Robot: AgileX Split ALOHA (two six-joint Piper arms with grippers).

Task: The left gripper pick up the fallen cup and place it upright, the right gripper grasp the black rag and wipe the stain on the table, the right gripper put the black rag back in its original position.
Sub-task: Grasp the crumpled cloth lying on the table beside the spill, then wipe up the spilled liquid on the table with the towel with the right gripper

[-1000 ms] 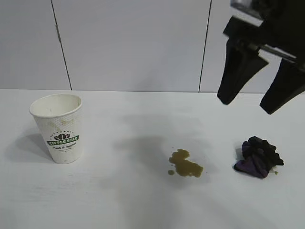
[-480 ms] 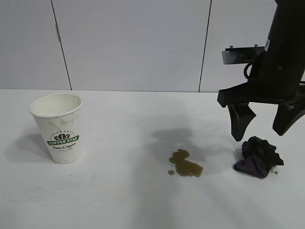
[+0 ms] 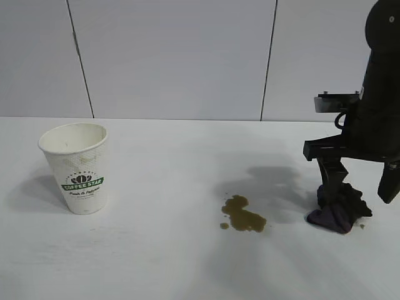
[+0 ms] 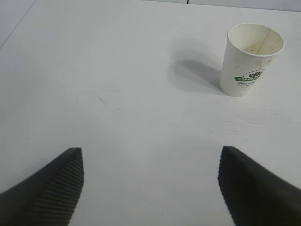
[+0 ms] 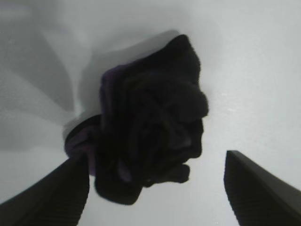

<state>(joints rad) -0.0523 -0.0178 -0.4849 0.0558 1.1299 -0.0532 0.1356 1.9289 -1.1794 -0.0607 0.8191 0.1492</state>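
The table (image 3: pixel 162 262) is wide, with open white surface between the cup (image 3: pixel 77 167), upright at the far left, and the stain (image 3: pixel 242 215) right of centre. The black rag (image 3: pixel 339 207) lies bunched near the table's right side, just right of the stain. The right gripper (image 3: pixel 362 187) is down over the rag with its fingers spread wide, one on each side; the left finger touches the cloth. The left gripper (image 4: pixel 150 188) hovers above bare table, fingers wide apart and empty, the cup well apart from it.
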